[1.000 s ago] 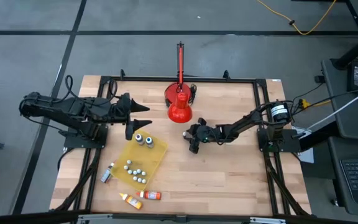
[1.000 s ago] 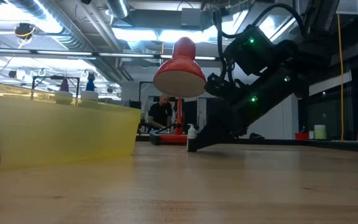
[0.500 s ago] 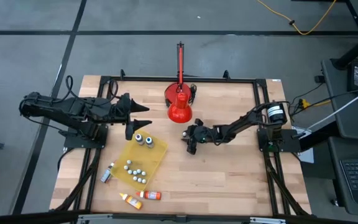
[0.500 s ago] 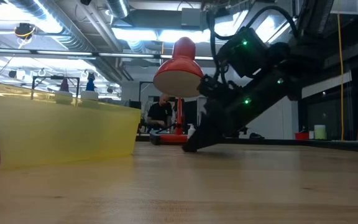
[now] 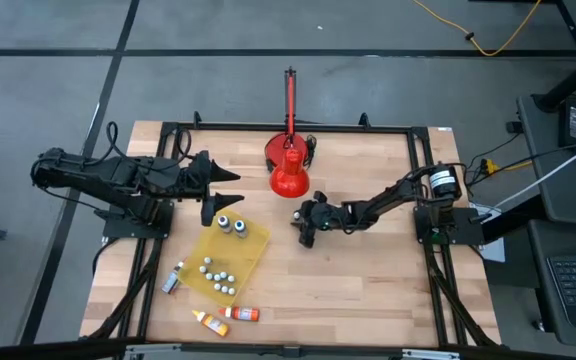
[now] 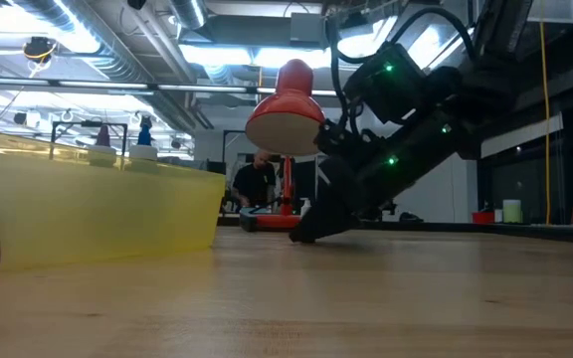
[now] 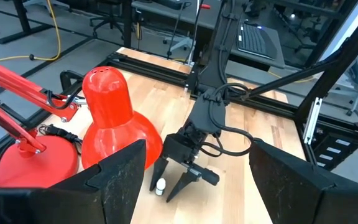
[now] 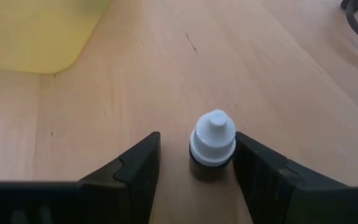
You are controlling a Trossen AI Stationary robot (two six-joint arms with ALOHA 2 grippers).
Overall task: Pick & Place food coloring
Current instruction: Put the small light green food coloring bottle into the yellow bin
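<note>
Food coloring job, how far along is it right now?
Done: two dark-capped bottles and a cluster of small ones already sit on the yellow tray. In hand: the right gripper has its open jaws around an upright white-capped bottle, not yet closed. Left: the orange bottle, yellow bottle and another lie off the tray. The left gripper waits.

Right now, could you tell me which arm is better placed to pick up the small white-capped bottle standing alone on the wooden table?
The right. Its open gripper already straddles the small white-capped bottle, one finger on each side. The left gripper waits high above the table, left of the lamp, well away.
</note>
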